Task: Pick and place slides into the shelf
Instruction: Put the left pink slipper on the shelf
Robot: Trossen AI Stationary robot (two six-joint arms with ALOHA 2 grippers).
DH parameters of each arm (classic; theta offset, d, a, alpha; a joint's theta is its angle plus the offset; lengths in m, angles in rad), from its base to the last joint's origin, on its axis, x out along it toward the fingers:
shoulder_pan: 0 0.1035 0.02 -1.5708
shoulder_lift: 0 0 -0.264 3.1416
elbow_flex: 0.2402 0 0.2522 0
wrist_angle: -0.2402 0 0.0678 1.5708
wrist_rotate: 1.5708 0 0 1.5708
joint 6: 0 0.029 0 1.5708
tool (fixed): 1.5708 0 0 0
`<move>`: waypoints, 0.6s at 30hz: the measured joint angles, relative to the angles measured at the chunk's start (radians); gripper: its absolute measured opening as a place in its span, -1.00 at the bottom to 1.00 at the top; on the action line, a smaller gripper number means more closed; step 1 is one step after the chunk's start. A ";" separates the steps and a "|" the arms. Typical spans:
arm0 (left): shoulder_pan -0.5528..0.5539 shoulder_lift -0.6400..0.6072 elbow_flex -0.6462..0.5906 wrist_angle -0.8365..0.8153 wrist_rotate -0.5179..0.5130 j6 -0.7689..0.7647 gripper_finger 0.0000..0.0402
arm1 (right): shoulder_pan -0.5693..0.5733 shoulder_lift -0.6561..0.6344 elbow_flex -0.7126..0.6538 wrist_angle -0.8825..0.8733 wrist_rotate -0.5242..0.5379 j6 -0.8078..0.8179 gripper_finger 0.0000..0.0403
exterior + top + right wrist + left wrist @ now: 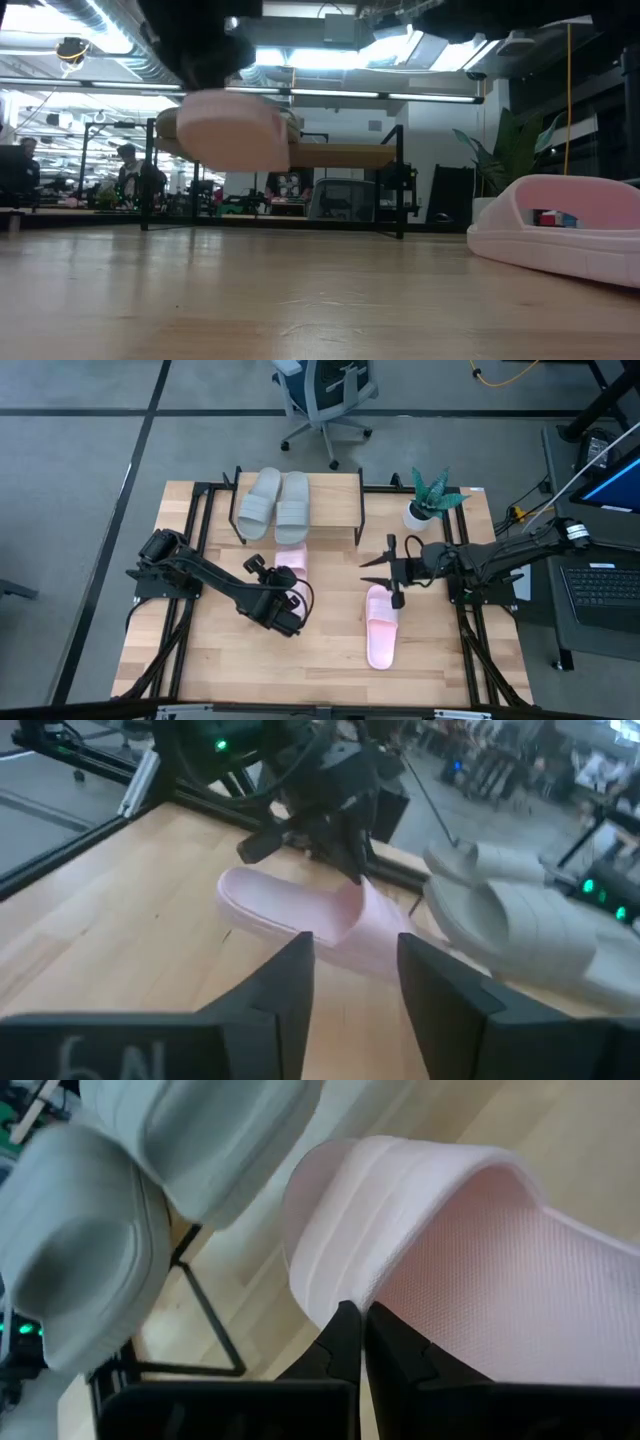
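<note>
**A:** Where were the slides at that moment?

**B:** Two grey-green slides [275, 505] lay side by side on top of the shelf [335, 510], which stood at the far edge of the table [330, 660], left of its middle. One pink slide [381, 626] lay flat on the table right of centre, well apart from the shelf. The other pink slide [291, 557] was just in front of the shelf, held up by the left arm.

**A:** Held how?

**B:** The left gripper [358, 1342] had its fingers pinched together on the edge of that raised slide's strap; the left wrist view showed the two dark tips almost meeting with the pink rim between them. In the low view the slide [232, 130] hung clear of the wood, tilted, with the shelf behind it.

**A:** And the other arm?

**B:** The right gripper [383, 565] hovered over the table near the toe end of the lying pink slide, close to the shelf's right end. Its fingers stood apart with nothing between them; the right wrist view showed the gap plainly, with the left arm and its slide farther off.

**A:** Anything else on the table?

**B:** A small potted plant [430, 495] in a white pot stood near the far right corner, just beside the shelf. Beyond the table, an office chair [325, 395] stood on the floor.
</note>
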 joint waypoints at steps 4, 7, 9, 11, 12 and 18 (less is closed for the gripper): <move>-0.001 0.000 0.041 0.019 -0.015 0.050 -1.00 | 0.029 0.035 0.000 0.079 0.001 -0.037 -0.23; -0.002 0.000 0.061 0.046 -0.029 0.094 -1.00 | 0.040 0.079 0.002 0.145 0.001 -0.046 -0.20; -0.002 0.000 0.069 0.076 -0.032 0.125 -1.00 | 0.040 0.118 0.027 0.148 0.001 -0.034 -0.19; -0.002 0.000 0.072 0.106 -0.048 0.159 -1.00 | 0.040 0.169 0.071 0.137 0.006 -0.031 -0.19; -0.002 0.000 0.073 0.123 -0.056 0.176 -1.00 | 0.040 0.199 0.097 0.121 0.016 -0.032 -0.19; 0.003 0.000 0.073 0.142 -0.079 0.207 -1.00 | 0.040 0.364 0.282 -0.048 0.185 -0.059 -0.19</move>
